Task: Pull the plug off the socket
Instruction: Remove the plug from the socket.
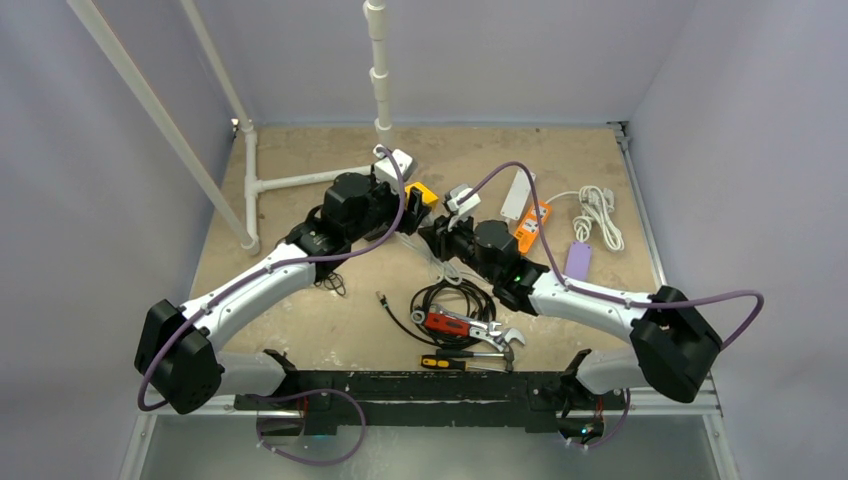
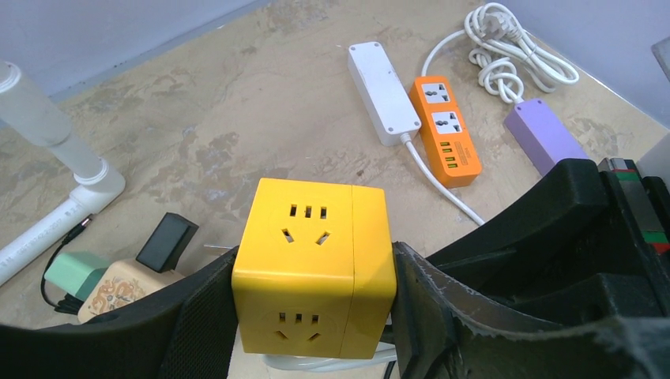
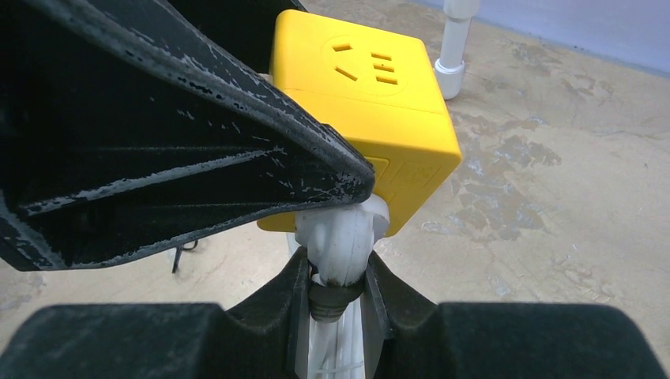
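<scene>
A yellow cube socket (image 2: 312, 264) is clamped between the fingers of my left gripper (image 2: 314, 304), which is shut on its two sides. It also shows in the right wrist view (image 3: 371, 103) and as a small yellow patch in the top view (image 1: 422, 195). A white plug (image 3: 341, 241) is set into the cube's lower face, its white cable running down. My right gripper (image 3: 338, 284) is shut on the plug's base. In the top view both grippers meet at the cube, left (image 1: 400, 205) and right (image 1: 440, 232).
A white power strip (image 2: 383, 91), an orange power strip (image 2: 445, 130), a purple box (image 2: 545, 134) and a coiled white cable (image 2: 513, 51) lie at the right. White pipe (image 2: 47, 142), small adapters (image 2: 103, 288). Black cable, red wrench (image 1: 465, 325), screwdriver near the front.
</scene>
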Controlling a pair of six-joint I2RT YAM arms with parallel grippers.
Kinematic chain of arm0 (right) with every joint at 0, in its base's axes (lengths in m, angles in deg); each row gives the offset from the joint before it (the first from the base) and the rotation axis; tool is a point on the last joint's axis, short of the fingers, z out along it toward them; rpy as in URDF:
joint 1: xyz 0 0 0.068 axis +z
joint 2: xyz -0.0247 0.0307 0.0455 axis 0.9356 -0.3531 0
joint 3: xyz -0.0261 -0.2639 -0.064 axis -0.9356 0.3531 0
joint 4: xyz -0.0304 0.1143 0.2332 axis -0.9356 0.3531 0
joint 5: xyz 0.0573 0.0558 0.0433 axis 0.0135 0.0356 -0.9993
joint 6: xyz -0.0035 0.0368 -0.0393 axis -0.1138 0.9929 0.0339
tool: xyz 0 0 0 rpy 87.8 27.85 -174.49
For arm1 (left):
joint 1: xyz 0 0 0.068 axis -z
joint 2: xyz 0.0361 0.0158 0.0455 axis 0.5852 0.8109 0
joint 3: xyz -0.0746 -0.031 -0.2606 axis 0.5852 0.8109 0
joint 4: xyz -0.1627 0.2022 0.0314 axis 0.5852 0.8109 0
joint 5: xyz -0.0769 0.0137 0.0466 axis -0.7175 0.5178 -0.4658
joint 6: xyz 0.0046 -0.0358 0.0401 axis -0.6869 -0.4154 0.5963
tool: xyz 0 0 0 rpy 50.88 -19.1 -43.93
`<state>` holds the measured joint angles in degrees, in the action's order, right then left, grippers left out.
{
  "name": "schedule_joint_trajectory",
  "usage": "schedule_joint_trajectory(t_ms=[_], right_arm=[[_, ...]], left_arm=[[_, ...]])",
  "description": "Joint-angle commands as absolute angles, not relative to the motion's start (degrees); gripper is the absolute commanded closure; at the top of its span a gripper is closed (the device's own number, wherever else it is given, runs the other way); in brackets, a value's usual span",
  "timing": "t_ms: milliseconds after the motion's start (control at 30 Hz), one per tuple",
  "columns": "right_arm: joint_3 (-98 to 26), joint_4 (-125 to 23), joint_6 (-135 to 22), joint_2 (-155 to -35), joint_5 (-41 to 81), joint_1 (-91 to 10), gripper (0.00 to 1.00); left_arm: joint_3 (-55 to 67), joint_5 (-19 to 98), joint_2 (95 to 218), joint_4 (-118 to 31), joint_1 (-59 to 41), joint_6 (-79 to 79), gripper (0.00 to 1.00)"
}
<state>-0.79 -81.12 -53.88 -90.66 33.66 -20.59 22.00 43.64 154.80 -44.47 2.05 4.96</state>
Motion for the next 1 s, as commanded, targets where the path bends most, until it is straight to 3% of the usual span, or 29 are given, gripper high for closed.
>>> schedule_joint_trajectory(t_ms=[0, 167, 233, 567, 967], right_arm=[[-2.4, -91.2, -54.7, -86.9, 27.3, -18.9, 1.00], [-1.4, -91.6, -53.9, -85.7, 24.9, -19.1, 1.00], [-1.0, -92.3, -54.2, -85.1, 23.3, -19.3, 1.00], [0.9, -97.3, -51.8, -85.6, 4.5, -26.7, 1.00], [-0.6, -93.7, -52.0, -86.4, 26.5, -21.8, 1.00]], left_arm=[[22.2, 39.4, 155.3, -48.0, 1.8, 4.2, 0.66], [22.0, 37.4, 155.1, -48.0, 1.8, 5.2, 0.94], [22.0, 37.1, 154.9, -47.9, 1.8, 5.8, 1.00], [22.0, 37.1, 153.6, -47.3, 1.8, 7.5, 1.00], [22.3, 39.3, 156.0, -48.6, 1.7, 1.8, 1.00]])
